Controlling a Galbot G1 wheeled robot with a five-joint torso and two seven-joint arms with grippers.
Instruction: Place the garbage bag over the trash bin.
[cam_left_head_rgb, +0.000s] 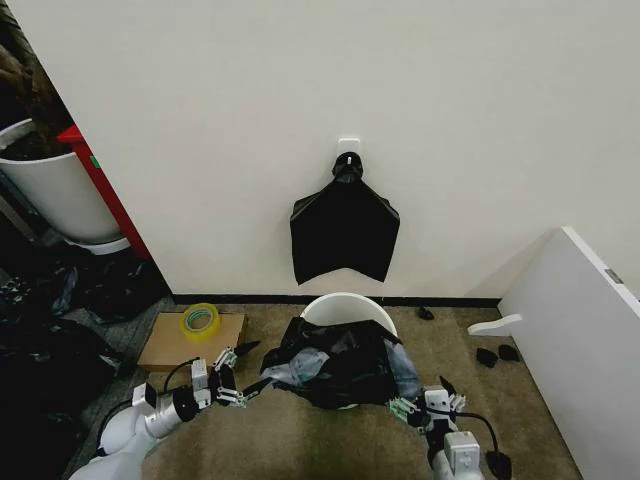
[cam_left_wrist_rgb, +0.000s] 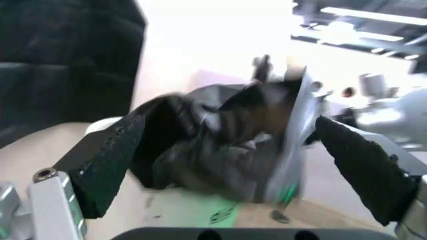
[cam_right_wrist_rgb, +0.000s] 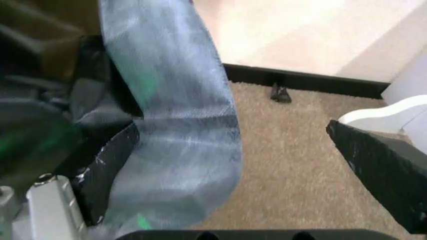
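Two arms reach in low from the bottom corners of the head view, bent toward a bucket on the carpet by the white wall (cam_left_head_rgb: 200, 100). A white panel (cam_left_head_rgb: 575, 340) leans at the right; a white planter (cam_left_head_rgb: 55, 195) stands far left beside a red frame (cam_left_head_rgb: 105, 195).

A smooth black bag (cam_left_head_rgb: 345, 235) hangs from a wall hook, pinched at its top, straight above the trash bin (cam_left_head_rgb: 349, 308), whose white rolled rim shows only at the far side. The garbage bag (cam_left_head_rgb: 335, 365), black, shiny and crinkled with pale stretched patches, is bunched over the bin's near half and front.

The left tool (cam_left_head_rgb: 235, 372) sits just left of the bag, its fingers spread, with the bag's edge near the tips. The left wrist view shows both black pads apart and the crumpled plastic (cam_left_wrist_rgb: 220, 145) beyond them, not pinched, with a greenish patch below.

The right tool (cam_left_head_rgb: 425, 402) is at the bag's right lower corner. The right wrist view shows its pads wide apart, a stretched grey-black sheet (cam_right_wrist_rgb: 173, 120) draped against one finger (cam_right_wrist_rgb: 110, 165), carpet (cam_right_wrist_rgb: 293, 165) and black baseboard behind.

A flat cardboard box (cam_left_head_rgb: 190, 342) lies left of the bin, with a yellow tape roll (cam_left_head_rgb: 199, 320) on it.
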